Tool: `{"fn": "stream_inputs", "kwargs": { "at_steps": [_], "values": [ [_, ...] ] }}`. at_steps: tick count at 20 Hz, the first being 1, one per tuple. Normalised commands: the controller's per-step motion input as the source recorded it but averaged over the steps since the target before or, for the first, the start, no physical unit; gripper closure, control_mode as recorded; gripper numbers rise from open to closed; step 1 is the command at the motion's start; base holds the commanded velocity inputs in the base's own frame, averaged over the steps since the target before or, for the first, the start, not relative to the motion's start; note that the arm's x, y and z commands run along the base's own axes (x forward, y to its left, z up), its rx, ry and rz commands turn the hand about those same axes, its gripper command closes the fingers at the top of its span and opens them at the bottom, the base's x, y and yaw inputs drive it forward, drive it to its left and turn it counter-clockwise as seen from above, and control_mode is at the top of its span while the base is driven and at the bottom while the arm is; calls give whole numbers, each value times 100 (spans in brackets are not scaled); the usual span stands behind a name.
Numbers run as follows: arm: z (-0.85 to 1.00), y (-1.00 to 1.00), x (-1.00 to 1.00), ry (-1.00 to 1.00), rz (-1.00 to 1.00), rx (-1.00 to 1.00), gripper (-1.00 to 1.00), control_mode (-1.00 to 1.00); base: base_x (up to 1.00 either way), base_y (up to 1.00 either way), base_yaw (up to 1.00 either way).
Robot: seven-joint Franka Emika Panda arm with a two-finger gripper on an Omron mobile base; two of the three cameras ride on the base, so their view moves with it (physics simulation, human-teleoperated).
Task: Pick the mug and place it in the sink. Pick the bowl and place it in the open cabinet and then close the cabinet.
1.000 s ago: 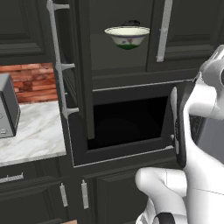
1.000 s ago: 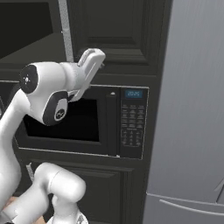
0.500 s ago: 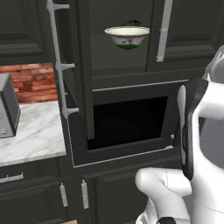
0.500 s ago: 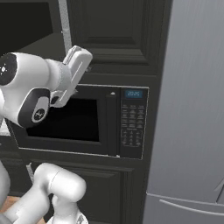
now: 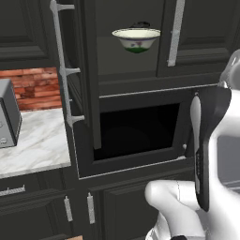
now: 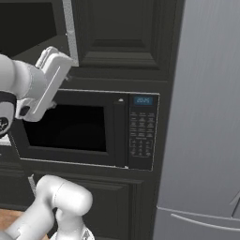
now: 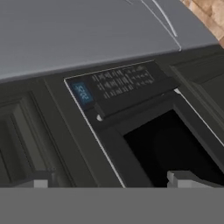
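The pale bowl (image 5: 137, 38) with a green band near its foot rests on the shelf inside the tall dark cabinet (image 5: 126, 70). The cabinet door (image 5: 88, 75) stands open to the left, and its long silver bar handle (image 5: 60, 65) faces out. My gripper (image 7: 111, 181) is open with nothing between its fingertips (image 7: 186, 178). It points at the microwave below the shelf. In the right base view my white hand (image 6: 49, 84) hangs in front of the microwave's upper left corner, below the cabinet opening. The mug and the sink are out of view.
A built-in black microwave (image 6: 84, 126) with a keypad (image 6: 142, 133) sits under the cabinet. A grey fridge (image 6: 206, 117) stands to its right. At the left, a marble counter (image 5: 37, 140) carries a metal appliance (image 5: 7, 119) against a brick wall (image 5: 28, 86).
My hand has swung left and slightly down in the right base view, away from the cabinet shelf. The bowl has not moved and the door is still open.
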Motion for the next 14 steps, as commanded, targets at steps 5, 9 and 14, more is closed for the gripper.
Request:
{"fn": "stream_inputs", "kwargs": {
  "at_steps": [5, 9, 14],
  "values": [
    [0, 38, -55, 1, 2, 0, -100, -100, 0, 0, 0],
    [0, 39, -51, 0, 3, 0, -100, -100, 0, 0, 0],
    [0, 35, -50, 0, 4, 0, -100, -100, 0, 0, 0]
  ]
}}
